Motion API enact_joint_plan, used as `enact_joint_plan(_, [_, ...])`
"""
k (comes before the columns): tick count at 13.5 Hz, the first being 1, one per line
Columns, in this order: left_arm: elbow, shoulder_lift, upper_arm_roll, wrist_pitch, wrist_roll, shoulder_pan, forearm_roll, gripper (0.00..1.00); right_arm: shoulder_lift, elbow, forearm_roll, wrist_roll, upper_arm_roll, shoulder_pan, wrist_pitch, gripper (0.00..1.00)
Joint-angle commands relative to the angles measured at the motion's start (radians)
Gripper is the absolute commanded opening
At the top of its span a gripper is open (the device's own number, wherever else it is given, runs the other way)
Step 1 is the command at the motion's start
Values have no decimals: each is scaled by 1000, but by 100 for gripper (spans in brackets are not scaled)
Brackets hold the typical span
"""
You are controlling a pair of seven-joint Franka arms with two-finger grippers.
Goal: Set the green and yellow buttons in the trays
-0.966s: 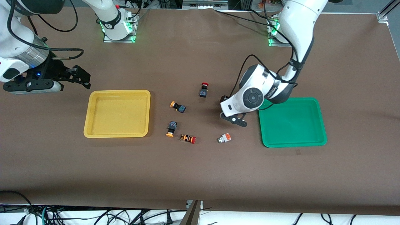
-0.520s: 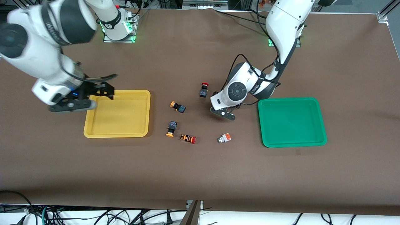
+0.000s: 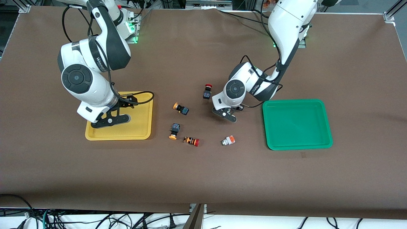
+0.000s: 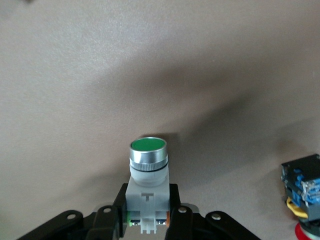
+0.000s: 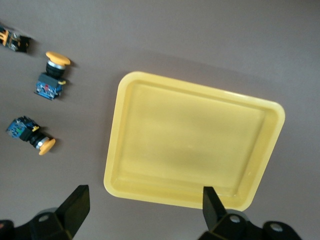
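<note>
While a green button (image 4: 147, 167) is clamped between the fingers of the left gripper (image 3: 229, 113) over bare table between the red-capped switch (image 3: 207, 91) and the green tray (image 3: 297, 124), the right gripper (image 3: 122, 109) is held over the yellow tray (image 3: 140, 133) with its fingers spread and nothing between them. Two yellow buttons (image 3: 180, 108) (image 3: 174, 130) and the other green button (image 3: 227, 140) are left lying on the table between the trays.

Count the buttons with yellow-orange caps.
2, both lying on the table beside the yellow tray: one farther from the front camera, the other nearer, next to the orange-striped red-capped switch. None looks hidden.
</note>
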Motion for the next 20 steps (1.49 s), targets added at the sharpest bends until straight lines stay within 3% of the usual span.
enact_joint_plan(1, [18,-82,19,-122,33,4,37,0,24,59,116,64,4,4,-5,100])
enact_joint_plan(2, [41,-100,19,-174,74,30,37,0,33,62,166,120,4,5,11,100])
enact_joint_plan(5, [112,-123,19,-328,319,157,37,0,55,79,165,162,5,32,42,100])
enact_joint_plan(7, [124,-123,19,-360,521,255,38,0,101,79,170,246,5,82,111,100])
enact_joint_plan(12, [104,-53,21,-246,937,441,38,0,337,71,173,558,5,208,462,100])
enact_joint_plan(16, [94,19,19,-187,1008,486,35,2,408,71,169,558,4,209,518,100])
enact_joint_plan(17, [94,22,15,-187,1007,484,31,34,420,70,169,558,2,209,535,100])
enact_joint_plan(18, [97,18,12,-187,1002,480,26,93,438,70,169,558,2,209,556,100])
enact_joint_plan(19, [97,10,6,-193,1008,487,23,100,458,70,169,558,2,209,579,99])
enact_joint_plan(20, [100,-3,-23,-196,1005,486,22,100,470,70,165,556,2,209,600,96])
